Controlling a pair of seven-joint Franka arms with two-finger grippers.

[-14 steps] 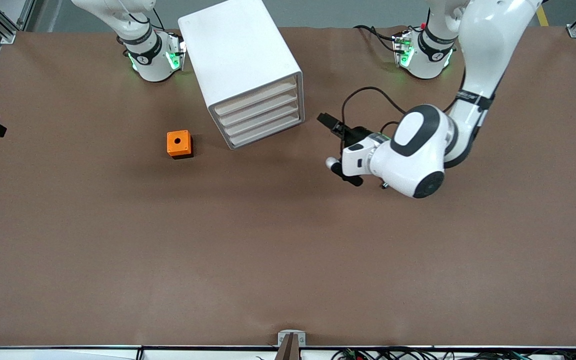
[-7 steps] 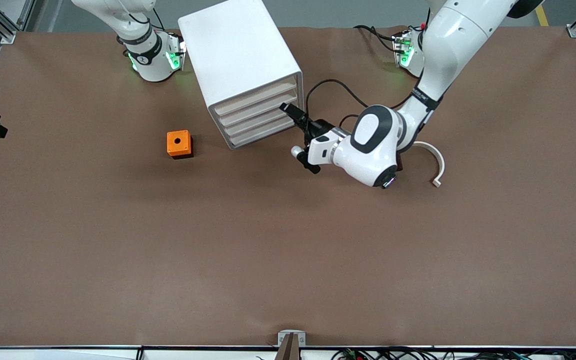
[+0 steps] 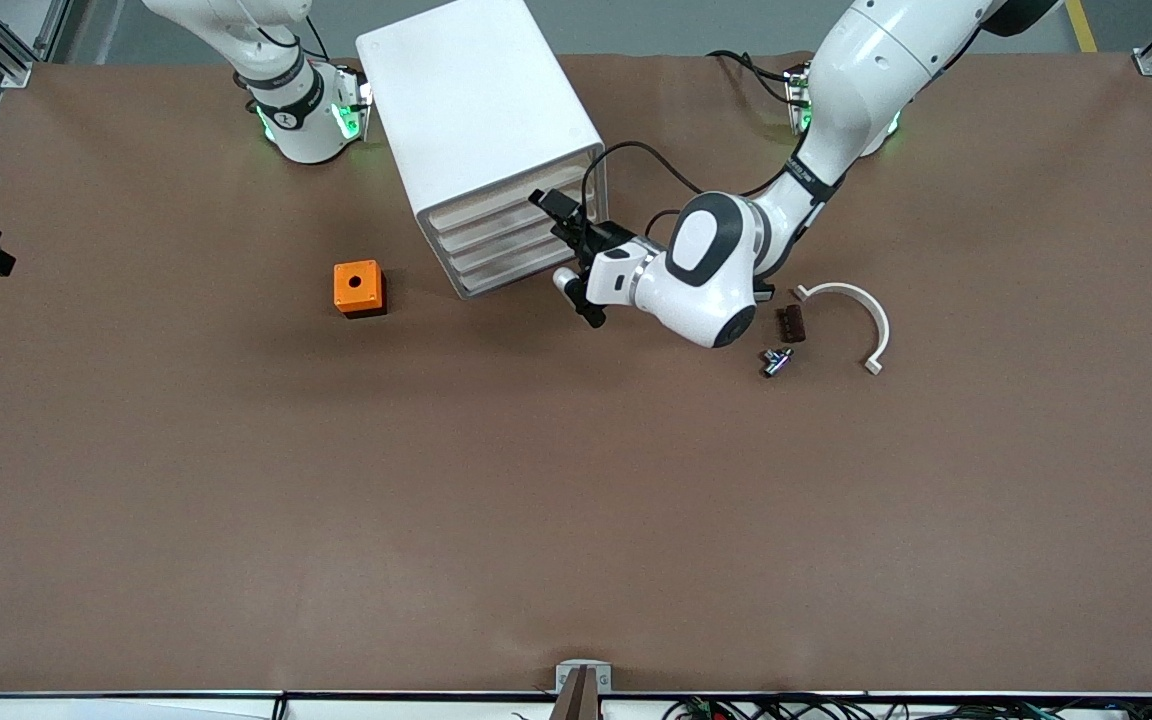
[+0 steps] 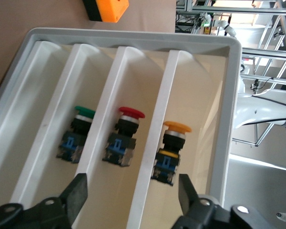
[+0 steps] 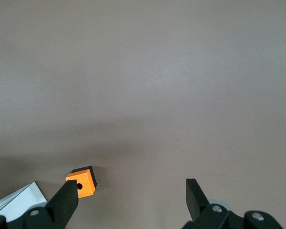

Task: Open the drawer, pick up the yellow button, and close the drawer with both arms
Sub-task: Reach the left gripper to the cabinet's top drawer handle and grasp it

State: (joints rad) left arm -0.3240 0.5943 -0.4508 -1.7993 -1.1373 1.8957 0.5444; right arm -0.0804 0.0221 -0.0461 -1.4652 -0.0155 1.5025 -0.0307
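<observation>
The white cabinet (image 3: 476, 100) stands near the arms' bases, its four drawers flush in its front. The uppermost drawer (image 3: 506, 207) shows in the left wrist view (image 4: 202, 109) as the compartment by the cabinet's top edge. In it lies the button (image 4: 171, 150), with yellow cap, black body and blue rear. My left gripper (image 3: 564, 235) is open just in front of the drawers (image 4: 132, 195), touching nothing. My right gripper (image 5: 131, 200) is open and empty high over the table; in the front view only that arm's base (image 3: 301, 110) and a black fingertip at the left edge show.
An orange cube with a hole (image 3: 358, 287) sits beside the cabinet toward the right arm's end, also in the right wrist view (image 5: 82, 182). Lower drawers hold a red-capped (image 4: 126, 143) and a green-capped button (image 4: 78, 138). A white curved piece (image 3: 861, 312), a dark block (image 3: 789, 323) and a small metal part (image 3: 776, 360) lie by the left arm.
My left arm has swung from the left arm's end of the table to the cabinet's front, uncovering the curved piece and small parts on the table. The drawers have not moved.
</observation>
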